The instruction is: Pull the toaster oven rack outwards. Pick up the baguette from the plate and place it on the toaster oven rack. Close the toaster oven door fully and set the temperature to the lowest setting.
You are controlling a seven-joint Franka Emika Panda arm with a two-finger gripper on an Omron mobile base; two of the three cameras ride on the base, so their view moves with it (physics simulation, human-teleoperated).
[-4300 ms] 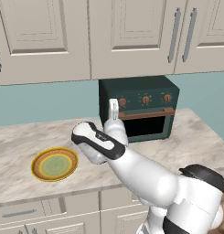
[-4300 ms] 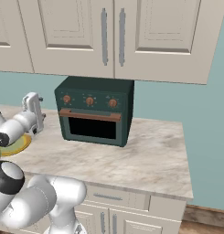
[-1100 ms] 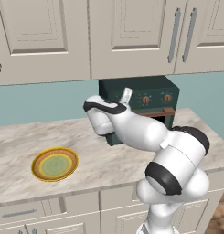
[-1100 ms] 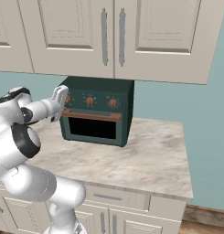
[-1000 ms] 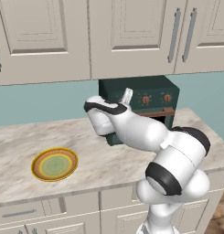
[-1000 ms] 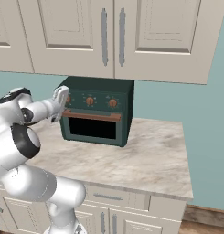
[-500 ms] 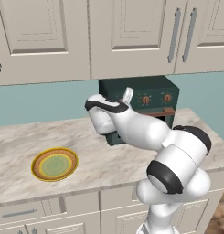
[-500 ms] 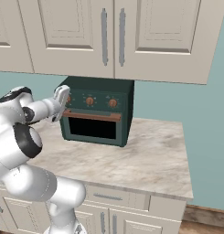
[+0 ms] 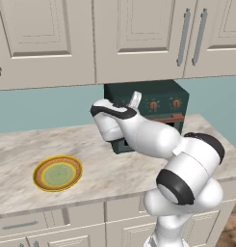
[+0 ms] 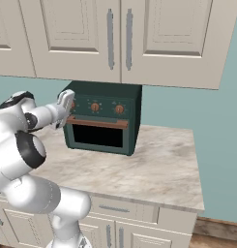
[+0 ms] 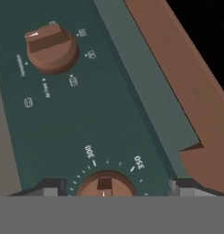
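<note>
- hand view: gripper straddles temperature knob at 6 o'clock, fingers parted, apart from it
- left base view: plate, bare
- right base view: toaster oven door shut

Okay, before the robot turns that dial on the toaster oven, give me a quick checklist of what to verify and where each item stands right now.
1. Toaster oven door fully closed: ok, it stands upright against the front in the right base view.
2. Plate free of the baguette: ok, nothing lies on it.
3. Baguette on the rack inside: cannot tell, the door's window is dark.
4. Hand lined up on the temperature knob: ok, the knob with the 300 and 350 marks sits between the fingertips.
5. Fingers gripping that knob: not ok, a gap shows on each side.
6. Knob's present setting: cannot tell, its pointer is cut off at the view's bottom.
</note>
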